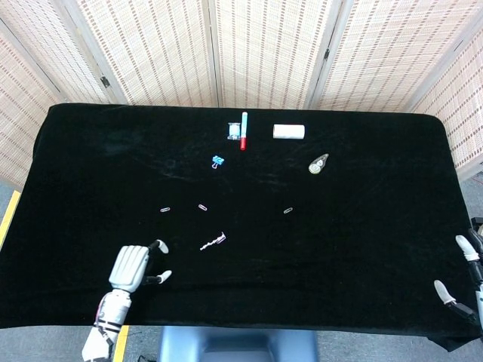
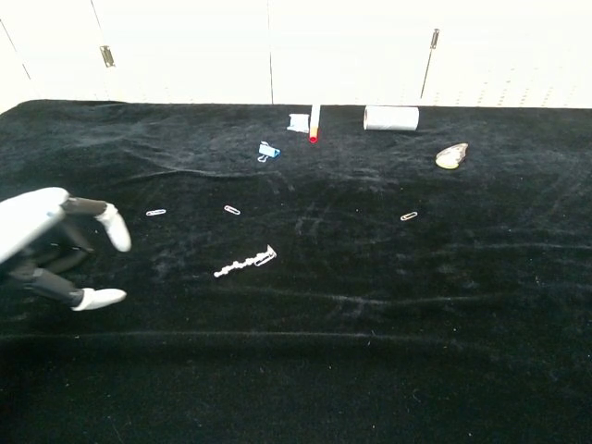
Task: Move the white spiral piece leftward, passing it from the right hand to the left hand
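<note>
White spiral piece (image 1: 213, 241) lying flat on the black table (image 1: 362, 173), held by neither hand. Left hand (image 1: 133, 267), left of the spiral piece and slightly nearer the front edge, apart from it, fingers spread and empty; the chest view shows the same hand (image 2: 57, 246) with its fingers parted above the cloth. Right hand (image 1: 462, 288), far to the right of the spiral piece at the table's corner, only partly in view; its visible fingers are apart and carry nothing. Behind the spiral piece: three paper clips (image 1: 203, 207), a blue binder clip (image 1: 218, 161), a red-tipped pen (image 1: 244, 130) and a white roll (image 1: 288, 132).
</note>
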Controlling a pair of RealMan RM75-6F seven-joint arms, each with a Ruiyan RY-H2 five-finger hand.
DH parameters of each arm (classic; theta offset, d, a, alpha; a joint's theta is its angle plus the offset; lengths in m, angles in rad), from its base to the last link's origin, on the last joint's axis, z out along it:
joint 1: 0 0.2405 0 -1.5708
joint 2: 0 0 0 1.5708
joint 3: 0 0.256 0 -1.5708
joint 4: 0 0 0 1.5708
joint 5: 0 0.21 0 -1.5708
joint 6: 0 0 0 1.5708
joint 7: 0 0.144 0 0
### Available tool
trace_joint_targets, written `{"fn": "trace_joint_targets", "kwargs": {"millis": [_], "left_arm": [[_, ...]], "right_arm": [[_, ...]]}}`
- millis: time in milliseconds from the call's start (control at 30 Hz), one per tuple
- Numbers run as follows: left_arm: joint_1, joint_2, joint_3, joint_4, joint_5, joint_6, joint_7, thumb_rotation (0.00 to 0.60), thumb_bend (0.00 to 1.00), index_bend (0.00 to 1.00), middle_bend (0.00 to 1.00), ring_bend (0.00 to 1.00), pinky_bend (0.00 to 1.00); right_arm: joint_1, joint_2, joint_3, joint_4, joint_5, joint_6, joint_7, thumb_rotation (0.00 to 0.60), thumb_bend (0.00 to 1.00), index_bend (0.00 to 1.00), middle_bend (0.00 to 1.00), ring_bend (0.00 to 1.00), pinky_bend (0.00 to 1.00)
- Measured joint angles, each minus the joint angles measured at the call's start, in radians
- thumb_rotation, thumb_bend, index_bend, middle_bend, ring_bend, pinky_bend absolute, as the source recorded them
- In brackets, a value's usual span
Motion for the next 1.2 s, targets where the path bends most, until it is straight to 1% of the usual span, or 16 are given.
{"fn": "trace_joint_targets", "kwargs": {"millis": [200,267,333,467,667,867,1200], "left_arm": [[-0.054,-0.125,-0.041,0.011,-0.115,-0.023,0.147,0.600,0.22,0.50,1.00,1.00,1.00],[-0.080,-0.162,-0.054,0.028,-0.148,-0.036,0.178,0.600,0.26,0.50,1.00,1.00,1.00],[-0.098,-0.181,-0.062,0.040,-0.168,-0.044,0.206,0.600,0.31,0.50,1.00,1.00,1.00],[-0.140,-0.220,-0.084,0.060,-0.205,-0.051,0.276,0.600,0.34,0.50,1.00,1.00,1.00],[-0.189,-0.252,-0.119,0.085,-0.266,-0.063,0.318,0.600,0.34,0.50,1.00,1.00,1.00],[-0.233,-0.274,-0.132,0.117,-0.329,-0.095,0.339,0.600,0.33,0.49,1.00,1.00,1.00],[-0.304,-0.293,-0.163,0.162,-0.394,-0.115,0.362,0.600,0.33,0.49,1.00,1.00,1.00]], "right_arm": [[-0.024,0.020,0.031,0.015,-0.006,0.017,0.086,0.600,0.30,0.00,0.00,0.00,0.00],[-0.033,0.027,0.043,0.021,-0.007,0.023,0.113,0.600,0.30,0.00,0.00,0.00,0.00],[-0.040,0.031,0.054,0.026,-0.006,0.026,0.134,0.600,0.30,0.00,0.00,0.00,0.00],[-0.050,0.038,0.077,0.035,-0.003,0.026,0.167,0.600,0.30,0.00,0.00,0.00,0.00],[-0.054,0.047,0.091,0.048,0.006,-0.015,0.208,0.600,0.30,0.00,0.00,0.00,0.00],[-0.061,0.051,0.112,0.054,0.021,-0.038,0.229,0.600,0.30,0.00,0.00,0.00,0.00],[-0.058,0.056,0.131,0.062,0.032,-0.096,0.246,0.600,0.30,0.00,0.00,0.00,0.00]]}}
